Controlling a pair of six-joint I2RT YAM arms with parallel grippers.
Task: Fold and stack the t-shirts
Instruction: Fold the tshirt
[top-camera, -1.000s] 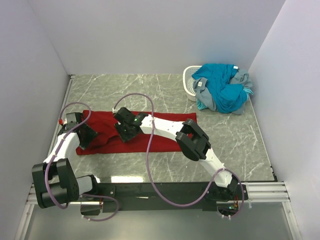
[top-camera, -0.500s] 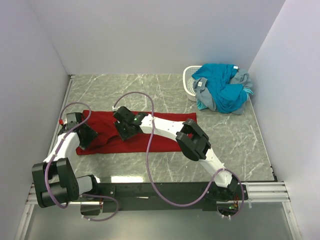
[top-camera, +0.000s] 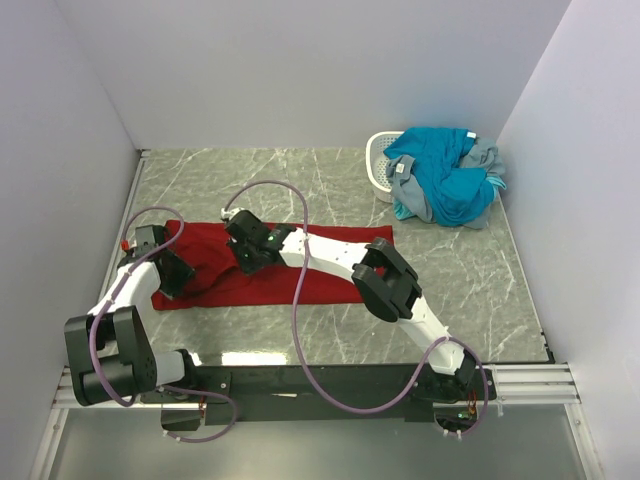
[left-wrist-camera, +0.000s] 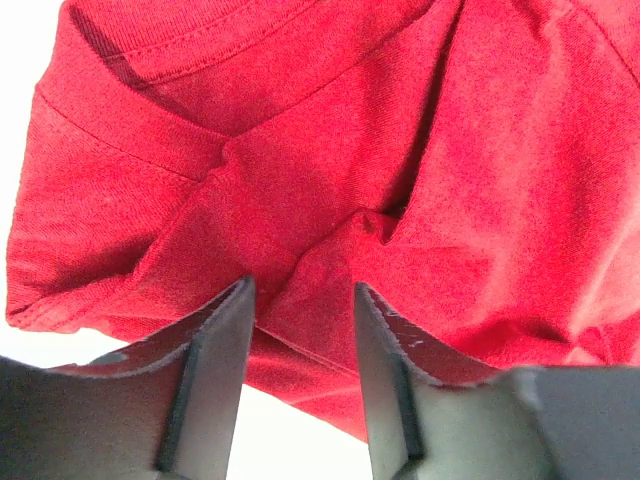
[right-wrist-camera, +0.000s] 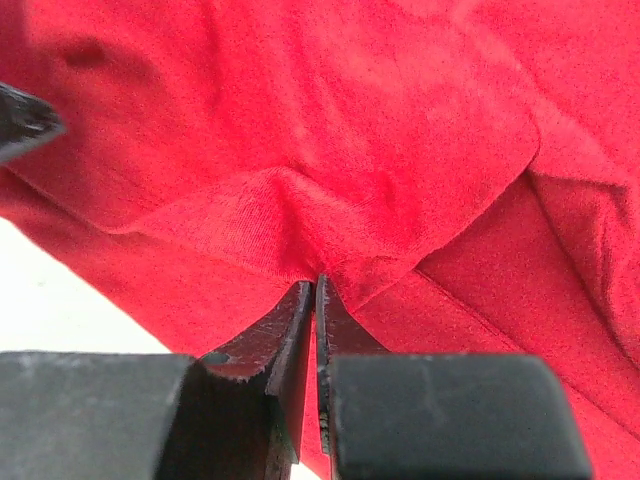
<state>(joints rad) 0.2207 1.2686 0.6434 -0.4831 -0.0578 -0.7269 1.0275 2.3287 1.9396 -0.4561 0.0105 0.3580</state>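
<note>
A dark red t-shirt (top-camera: 325, 272) lies as a long flat strip across the marble table. My left gripper (top-camera: 172, 272) is at the strip's left end. In the left wrist view it (left-wrist-camera: 300, 290) stands open, its jaws either side of a raised ridge of red t-shirt (left-wrist-camera: 330, 150) near the collar seam. My right gripper (top-camera: 248, 255) is a little right of it, over the middle of the strip's width. Its jaws (right-wrist-camera: 315, 282) are shut on a pinched fold of red t-shirt (right-wrist-camera: 300, 100). Teal-blue and grey t-shirts (top-camera: 445, 175) lie heaped at the back right.
A small white perforated basket (top-camera: 378, 165) stands under the left side of the heap, close to the back wall. Walls close in the table on the left, back and right. The right arm's cable loops above the red strip.
The right gripper's jaws have closed onto a fold of the red t-shirt and shifted slightly toward the far side. The left jaws have narrowed a little around the cloth.
</note>
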